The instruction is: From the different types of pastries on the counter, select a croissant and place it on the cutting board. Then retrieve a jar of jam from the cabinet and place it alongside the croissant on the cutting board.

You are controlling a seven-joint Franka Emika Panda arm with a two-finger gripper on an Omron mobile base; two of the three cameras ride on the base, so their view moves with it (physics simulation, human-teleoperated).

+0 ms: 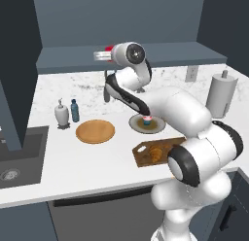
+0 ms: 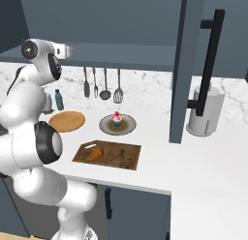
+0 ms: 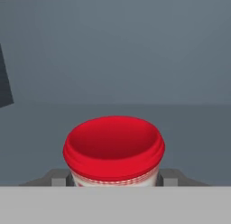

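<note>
My gripper point(image 3: 115, 179) is up at the cabinet's shelf ledge point(image 1: 73, 58), its fingers point(image 3: 58, 178) pressed against both sides of the jar of jam point(image 3: 113, 148), a squat jar with a red lid and a whitish band. In the left base view the gripper point(image 1: 100, 55) holds the jar point(image 1: 109, 50) just above the ledge. The small golden-brown croissant point(image 1: 155, 152) point(image 2: 94, 152) lies on the dark brown cutting board point(image 1: 142, 160) point(image 2: 121, 157) on the white marbled counter point(image 1: 73, 157). A pink-frosted cupcake point(image 1: 147, 121) point(image 2: 116, 118) stands on a grey plate point(image 2: 127, 126).
A round tan wooden plate point(image 1: 95, 131), a small blue bottle point(image 1: 74, 110) and a soap dispenser point(image 1: 61, 114) stand left of the board. The dark sink point(image 1: 14, 157) is at far left, a paper towel roll point(image 1: 221, 94) at right. An open cabinet door point(image 2: 193, 65) hangs over the right counter.
</note>
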